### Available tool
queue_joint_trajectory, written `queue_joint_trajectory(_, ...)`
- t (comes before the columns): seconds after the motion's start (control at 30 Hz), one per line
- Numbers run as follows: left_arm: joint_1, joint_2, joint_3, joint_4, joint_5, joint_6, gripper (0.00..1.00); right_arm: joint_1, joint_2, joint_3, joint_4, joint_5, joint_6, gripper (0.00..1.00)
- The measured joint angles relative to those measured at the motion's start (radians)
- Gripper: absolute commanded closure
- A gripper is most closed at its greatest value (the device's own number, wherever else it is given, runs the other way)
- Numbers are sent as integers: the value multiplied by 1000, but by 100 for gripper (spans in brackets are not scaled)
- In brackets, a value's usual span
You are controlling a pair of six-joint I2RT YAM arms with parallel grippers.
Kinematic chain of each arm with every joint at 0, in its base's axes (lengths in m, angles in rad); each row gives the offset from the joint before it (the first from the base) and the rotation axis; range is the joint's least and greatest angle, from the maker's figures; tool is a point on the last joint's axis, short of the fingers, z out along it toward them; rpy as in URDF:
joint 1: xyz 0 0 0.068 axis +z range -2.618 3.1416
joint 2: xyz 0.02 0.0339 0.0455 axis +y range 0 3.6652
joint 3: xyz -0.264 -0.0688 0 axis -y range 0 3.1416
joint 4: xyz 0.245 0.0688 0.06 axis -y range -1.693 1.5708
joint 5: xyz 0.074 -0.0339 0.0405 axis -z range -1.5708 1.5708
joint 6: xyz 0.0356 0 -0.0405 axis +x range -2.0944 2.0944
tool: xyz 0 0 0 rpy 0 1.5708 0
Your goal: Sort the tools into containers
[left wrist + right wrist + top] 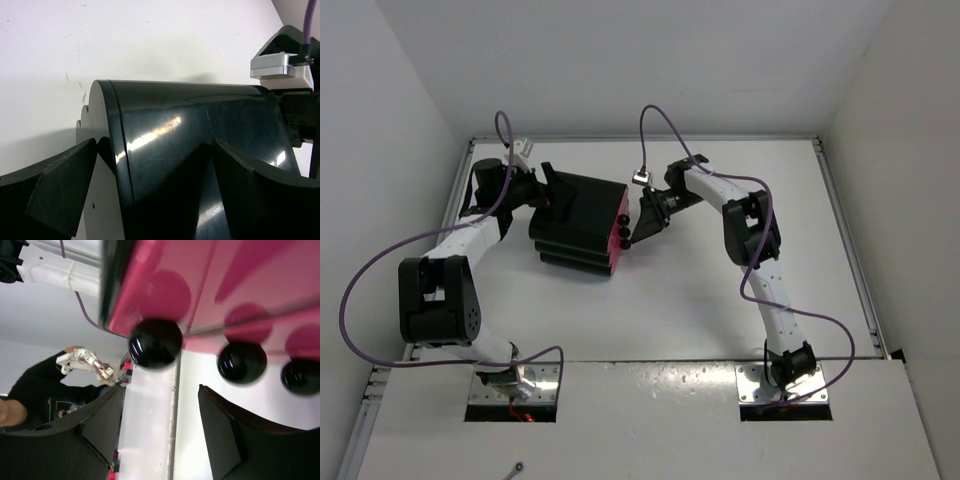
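The black cabinet (578,215) stands mid-table, its magenta-pink drawers (618,232) facing right with round black knobs (624,229). My left gripper (548,188) is open at the cabinet's back left; in the left wrist view the gripper (155,146) straddles a rear edge of the glossy black cabinet (190,125). My right gripper (645,215) is open and empty just in front of the knobs. In the right wrist view the gripper (160,390) sits just short of the nearest knob (156,342) on the pink drawers (165,285). No screwdriver, pliers or scissors show in any view.
White walls enclose the table on three sides. A raised rail (850,250) runs along the right edge. A small metal item (517,467) lies on the near platform. Purple cables (380,270) loop off both arms. A person (30,400) shows beyond the table in the right wrist view.
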Motion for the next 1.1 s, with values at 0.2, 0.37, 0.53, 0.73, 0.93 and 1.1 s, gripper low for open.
queue_joint_trajectory(0.2, -3, -11, -5, 4, -13, 0, 0, -53, -39, -103, 0, 0, -17, 37)
queue_joint_trajectory(0.37, -12, -50, -34, 6, -45, 6, 0, -117, -144, -164, 0, 24, -21, 37)
queue_joint_trajectory(0.53, -24, -119, -68, -32, -95, 29, 0, -187, -392, -328, 174, 183, 194, 32)
queue_joint_trajectory(0.73, -33, -283, -117, -166, -205, 90, 0, -229, -786, -581, 485, 581, 492, 27)
queue_joint_trajectory(0.93, 25, -378, -76, -342, -188, 142, 0, -233, -996, -744, 658, 892, 568, 0)
queue_joint_trajectory(1.1, 40, -427, 35, -504, -151, 262, 0, -251, -1119, -836, 684, 1069, 573, 0)
